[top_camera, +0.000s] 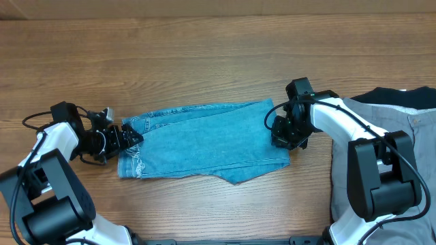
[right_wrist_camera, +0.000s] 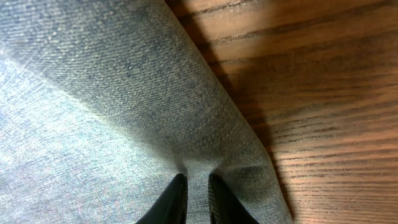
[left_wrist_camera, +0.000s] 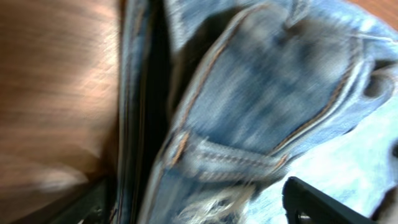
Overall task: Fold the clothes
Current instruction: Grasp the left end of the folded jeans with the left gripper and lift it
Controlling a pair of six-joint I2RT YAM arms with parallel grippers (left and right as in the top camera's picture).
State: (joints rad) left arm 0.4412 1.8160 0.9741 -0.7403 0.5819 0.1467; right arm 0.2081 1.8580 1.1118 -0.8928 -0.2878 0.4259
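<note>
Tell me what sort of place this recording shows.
Probably a robotics lab bench for laundry folding: a wood-grain table, a left arm and right arm working blue jeans, grey trousers piled aside.

The jeans (top_camera: 204, 139) are light blue denim, a matt twill weave with a fine diagonal rib, tan stitching along the seams and white frayed threads at the hem. The bench (top_camera: 204, 54) is brown wood with clear grain and a soft sheen. The right gripper (right_wrist_camera: 197, 182) has ridged, matt black jaws.
</note>
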